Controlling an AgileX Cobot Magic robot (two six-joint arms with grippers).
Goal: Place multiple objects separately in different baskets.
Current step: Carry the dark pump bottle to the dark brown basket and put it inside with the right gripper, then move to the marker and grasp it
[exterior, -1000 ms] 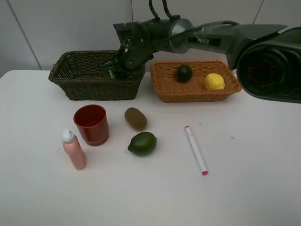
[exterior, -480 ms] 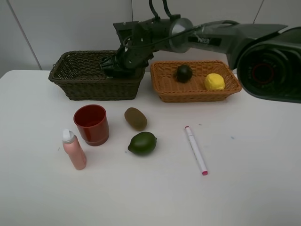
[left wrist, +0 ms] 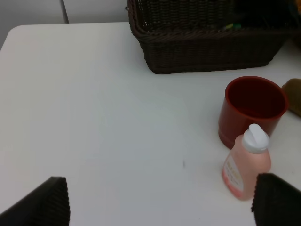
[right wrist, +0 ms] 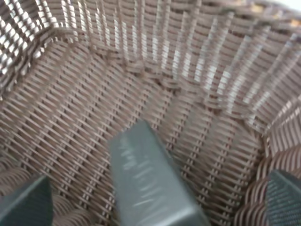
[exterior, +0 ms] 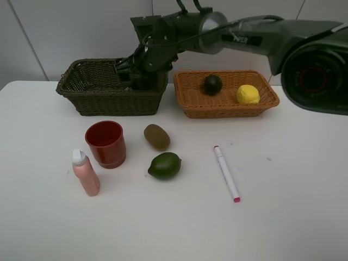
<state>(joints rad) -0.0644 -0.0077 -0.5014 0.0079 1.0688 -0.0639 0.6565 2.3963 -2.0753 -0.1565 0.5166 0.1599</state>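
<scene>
My right gripper point(exterior: 133, 73) reaches into the dark olive-brown basket point(exterior: 81, 95). In the right wrist view it is open point(right wrist: 153, 202), its fingertips wide apart on either side of the dark grey bottle point(right wrist: 150, 183), which lies on the basket floor point(right wrist: 94, 94). The orange-tan basket point(exterior: 228, 106) holds the mangosteen point(exterior: 212, 84) and the lemon point(exterior: 248, 94). On the table lie the kiwi point(exterior: 156, 136), lime point(exterior: 165, 165), red cup point(exterior: 106, 143), pink spray bottle point(exterior: 86, 173) and white marker point(exterior: 226, 173). My left gripper point(left wrist: 160, 202) is open and empty, well above the table short of the spray bottle point(left wrist: 246, 164) and the cup point(left wrist: 254, 108).
The two baskets stand side by side at the back of the white table, near the wall. The right arm stretches from the right across above the orange-tan basket. The dark basket point(left wrist: 207, 47) also shows in the left wrist view.
My right gripper has risen a little inside the dark basket. Nothing on the table has moved.
</scene>
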